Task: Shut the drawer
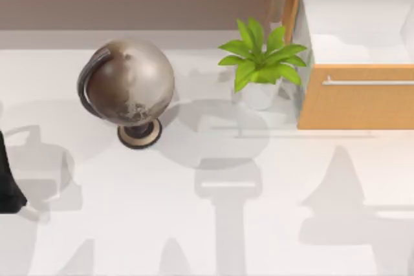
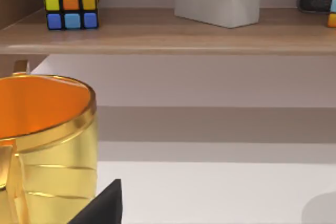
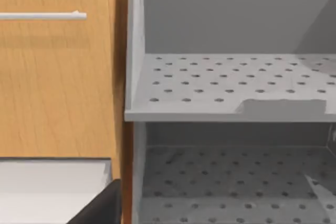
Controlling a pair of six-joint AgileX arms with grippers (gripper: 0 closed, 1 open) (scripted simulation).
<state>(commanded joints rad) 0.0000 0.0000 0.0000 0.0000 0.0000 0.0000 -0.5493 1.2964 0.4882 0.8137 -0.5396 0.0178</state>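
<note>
Wide orange-tan wooden drawer (image 1: 354, 103) with thin silver bar handle (image 1: 367, 83) stands pulled open at table's right rear, pale inner walls exposed. Green potted plant (image 1: 261, 69) just left of drawer; grey globe (image 1: 129, 85) farther left. Left arm (image 1: 8, 179) parked far left of drawer; cannot tell claw state for either arm

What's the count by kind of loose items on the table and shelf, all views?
Globe: 1
Potted plant: 1
Gold cup: 1
Rubik's cube: 2
Tissue box: 1
Dark grey object: 1
Total: 7
</note>
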